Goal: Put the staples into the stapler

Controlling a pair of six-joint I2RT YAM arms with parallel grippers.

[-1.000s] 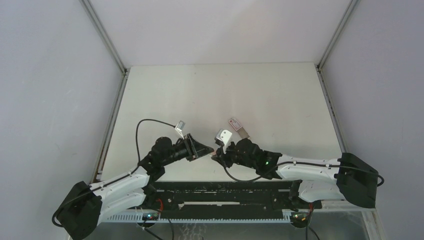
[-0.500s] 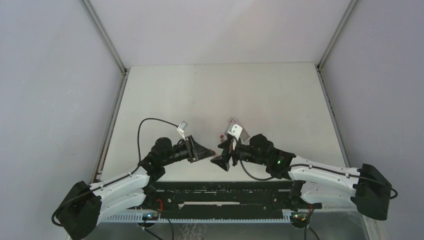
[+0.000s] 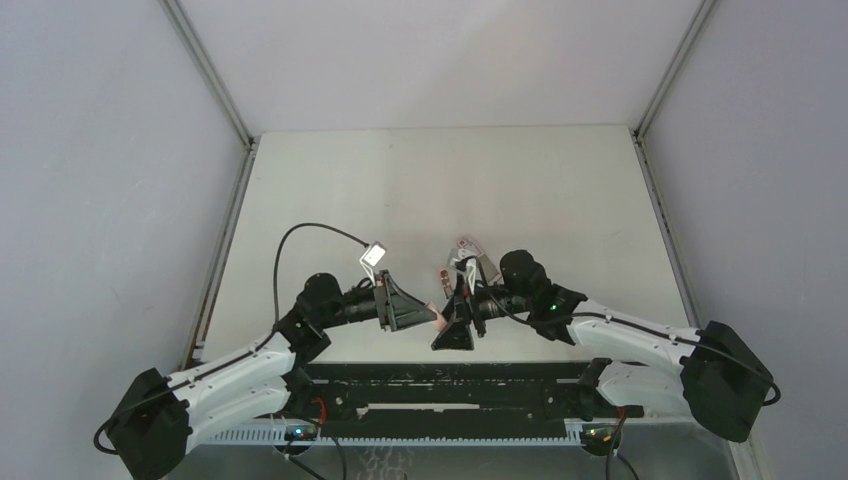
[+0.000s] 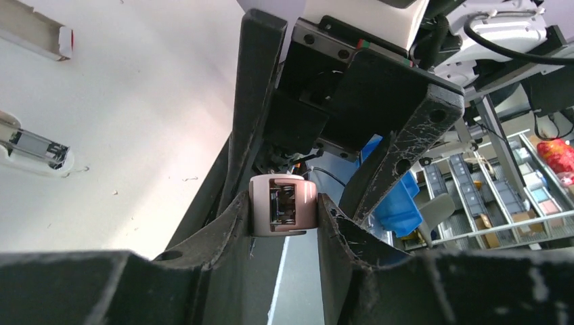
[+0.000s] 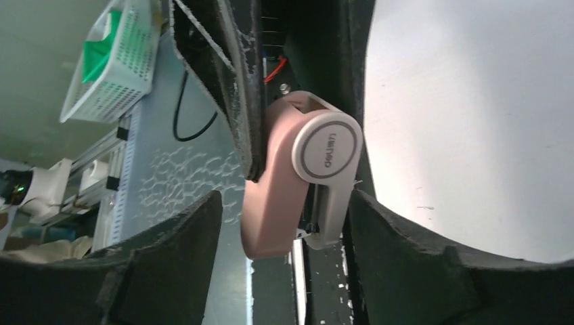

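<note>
A pink mini stapler (image 4: pixel 283 211) with a white round hinge disc (image 5: pixel 327 147) is held off the table. My left gripper (image 4: pixel 283 215) is shut on it, and it shows between the arms in the top view (image 3: pixel 438 318). My right gripper (image 5: pixel 284 200) is open and straddles the stapler's free end. A gap shows at its left finger (image 5: pixel 176 257), and its right finger (image 5: pixel 406 257) is close against the white part. The pinkish staple box (image 4: pixel 40 30) lies on the table beyond, partly hidden by the right arm in the top view (image 3: pixel 464 245). I cannot make out a grey staple strip.
A second small stapler (image 4: pixel 30 149) lies opened on the table with its metal rail showing, near the box. The black rail at the table's near edge (image 3: pixel 450 385) runs just below both grippers.
My right gripper has turned and moved towards the table's near edge, and its open fingers now sit around the stapler. My left gripper has shifted slightly right with the stapler.
</note>
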